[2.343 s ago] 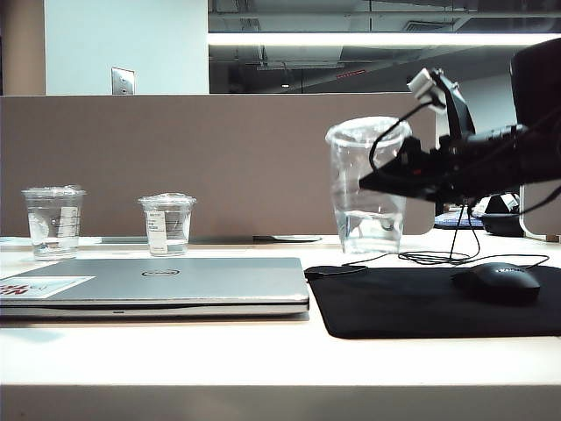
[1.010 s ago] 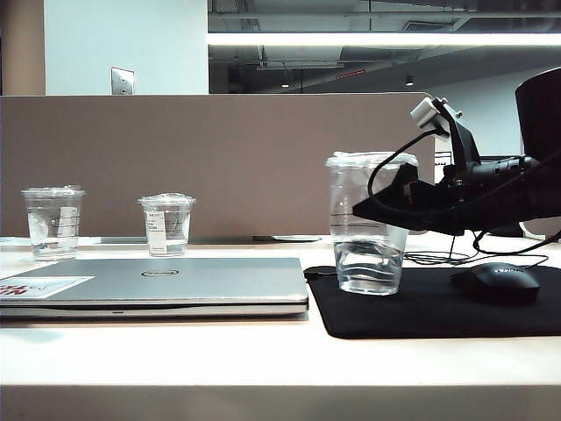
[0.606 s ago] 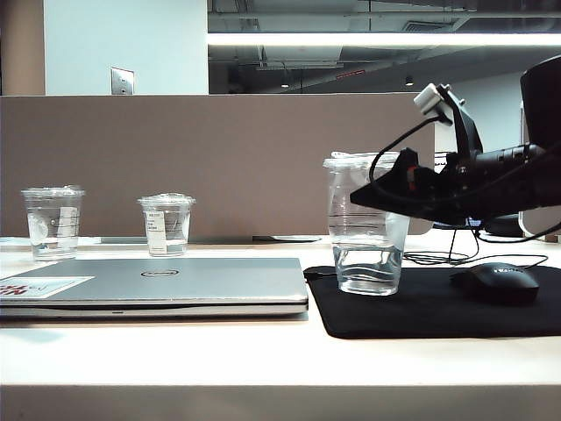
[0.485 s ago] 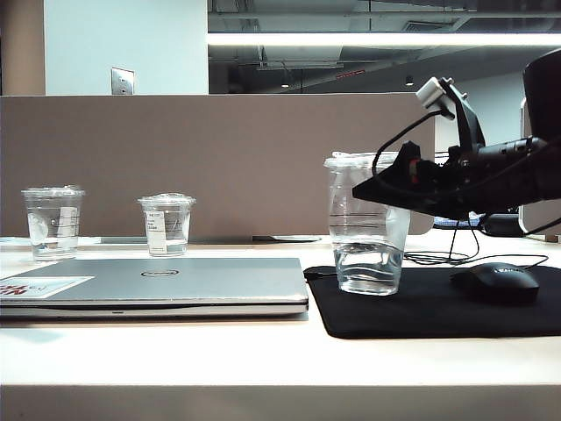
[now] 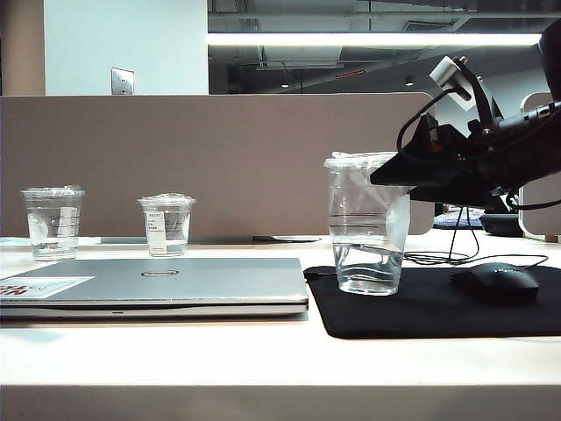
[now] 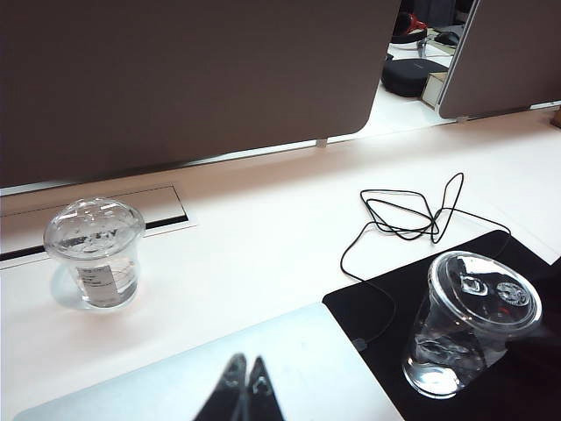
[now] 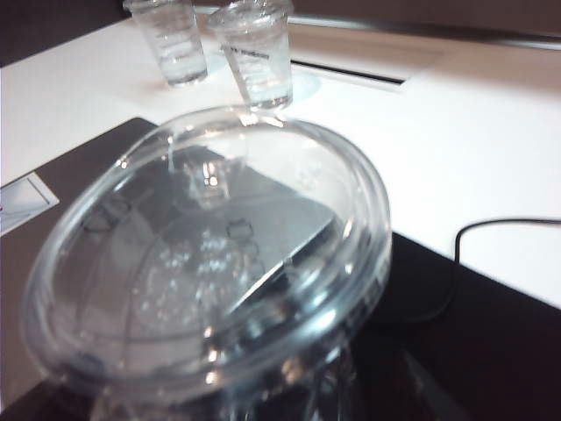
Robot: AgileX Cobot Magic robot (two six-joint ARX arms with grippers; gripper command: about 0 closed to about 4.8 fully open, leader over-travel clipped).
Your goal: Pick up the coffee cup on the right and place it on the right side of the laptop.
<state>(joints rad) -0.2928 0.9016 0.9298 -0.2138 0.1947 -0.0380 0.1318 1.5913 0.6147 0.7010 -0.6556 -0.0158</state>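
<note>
Behind our pale desk [image 5: 175, 351], a brown partition [image 5: 175, 158] is standing. We are seeing the coffee cup [image 5: 366, 224] resting on the black mat [image 5: 438, 307], right of the laptop [image 5: 158, 285]: placement looks done. Our right gripper [image 5: 386, 178], wide open, is hovering at the rim; our left gripper [image 6: 244, 386] is pinched shut, empty.

Black right gripper [image 5: 390, 175] — looping black cables, white-cased wrist camera [image 5: 447, 70].
</note>
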